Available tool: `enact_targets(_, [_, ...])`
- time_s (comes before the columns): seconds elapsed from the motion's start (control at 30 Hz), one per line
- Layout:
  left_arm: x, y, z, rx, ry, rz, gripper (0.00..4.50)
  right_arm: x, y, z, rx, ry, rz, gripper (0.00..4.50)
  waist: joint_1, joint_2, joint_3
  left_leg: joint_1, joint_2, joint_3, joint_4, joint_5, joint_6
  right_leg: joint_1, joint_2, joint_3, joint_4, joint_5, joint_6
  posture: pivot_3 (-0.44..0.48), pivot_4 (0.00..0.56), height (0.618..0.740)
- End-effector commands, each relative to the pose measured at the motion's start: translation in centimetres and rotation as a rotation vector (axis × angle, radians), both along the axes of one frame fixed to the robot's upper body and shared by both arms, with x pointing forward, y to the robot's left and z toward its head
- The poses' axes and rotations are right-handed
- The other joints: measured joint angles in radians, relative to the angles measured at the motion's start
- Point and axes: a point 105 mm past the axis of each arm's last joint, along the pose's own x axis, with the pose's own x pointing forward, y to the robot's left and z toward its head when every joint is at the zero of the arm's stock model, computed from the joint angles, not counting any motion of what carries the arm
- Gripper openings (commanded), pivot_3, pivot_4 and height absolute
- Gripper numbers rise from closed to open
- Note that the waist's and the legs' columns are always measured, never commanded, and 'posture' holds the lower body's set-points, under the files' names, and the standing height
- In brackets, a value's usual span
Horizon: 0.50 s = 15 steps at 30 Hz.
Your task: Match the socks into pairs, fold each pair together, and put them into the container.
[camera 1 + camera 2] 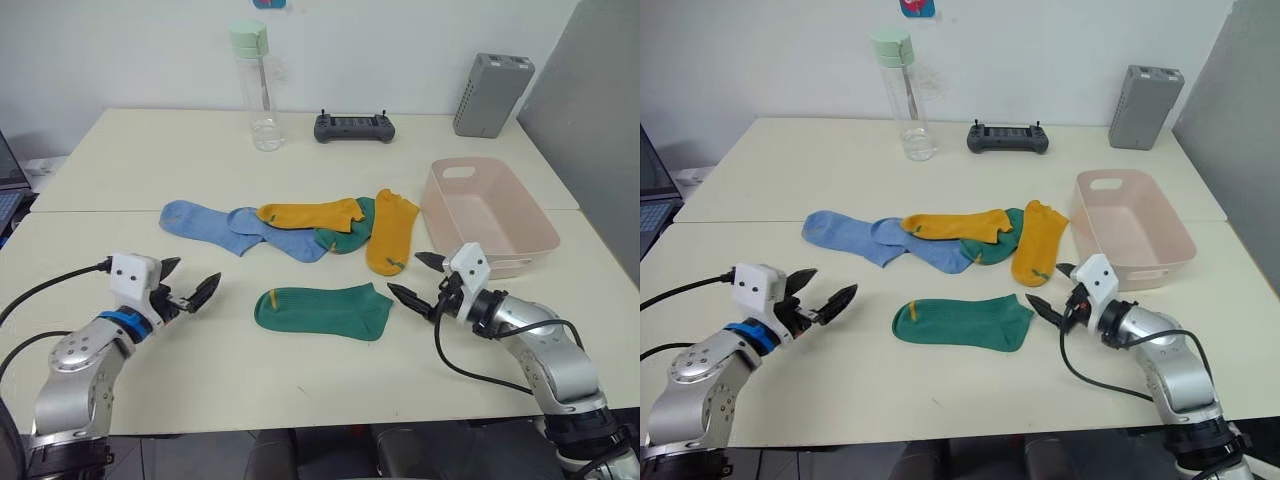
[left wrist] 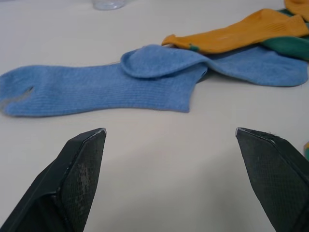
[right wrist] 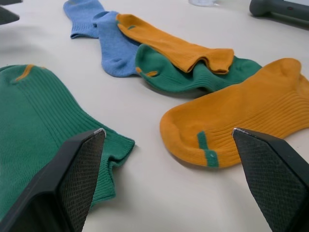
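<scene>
Nearest the camera, the left gripper (image 1: 186, 285) is hovering over the bare tabletop (image 1: 120, 170) with its fingers spread wide and nothing between them. The right gripper (image 1: 417, 280) is likewise gaping empty, one fingertip sitting just beside the cuff of the lone green sock (image 1: 322, 310), which is lying flat and apart from the rest.

Beyond it, the other five socks are overlapping in a loose row. One blue sock (image 1: 203, 224) is stretching toward the robot's left, and a second blue sock (image 1: 285, 240) is lying partly over its end. A yellow sock (image 1: 310, 213) is covering part of that blue one and part of the second green sock (image 1: 345, 236), so the green toe and much of the body are showing. The other yellow sock (image 1: 389, 232) is resting at the row's right end, near the pink container (image 1: 488, 214), which is standing empty at the robot's right.

Farther back, a clear bottle (image 1: 256, 88), a dark controller (image 1: 354, 127) and a grey box (image 1: 491, 95) are standing near the wall.
</scene>
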Motion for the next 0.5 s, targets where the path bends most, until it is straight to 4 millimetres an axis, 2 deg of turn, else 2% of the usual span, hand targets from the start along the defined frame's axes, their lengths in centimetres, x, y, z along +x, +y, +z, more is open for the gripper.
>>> enact_targets(0.03, [0.5, -1.7, 2.3, 0.038, -0.073, -0.070, 4.47, 0.3, 0.8, 1.6, -0.017, -0.060, 0.011, 4.50, -0.001, 0.000, 0.000, 0.000, 0.000, 0.000, 0.000, 0.000, 0.000, 0.000, 0.000, 0.000, 0.000, 0.000, 0.000, 0.000, 0.150, 0.740])
enact_targets(0.13, [0.6, -3.8, 2.7, 0.041, -0.077, -0.163, 4.47, 1.4, 2.8, 2.0, -0.054, -0.078, 0.021, 4.50, -0.009, 0.000, 0.000, 0.000, 0.000, 0.001, 0.001, 0.000, 0.000, 0.001, 0.000, 0.001, 0.000, 0.001, 0.001, 0.000, 0.150, 0.740])
enact_targets(0.3, [-0.5, -7.1, 3.7, -0.005, -0.039, -0.351, 4.47, 3.2, 5.8, 2.1, -0.052, -0.041, 0.059, 4.50, -0.006, 0.000, 0.000, 0.000, 0.000, 0.000, 0.001, 0.000, 0.000, -0.001, 0.001, 0.000, 0.001, 0.003, -0.002, 0.000, 0.150, 0.740])
enact_targets(0.5, [-1.2, -8.9, 5.5, -0.017, 0.001, -0.487, 4.47, 6.0, 9.2, 1.8, -0.108, -0.038, 0.098, 4.50, -0.005, 0.000, 0.000, -0.002, 0.000, -0.001, 0.001, 0.000, 0.000, -0.002, 0.001, 0.000, 0.000, 0.003, -0.004, 0.000, 0.150, 0.740])
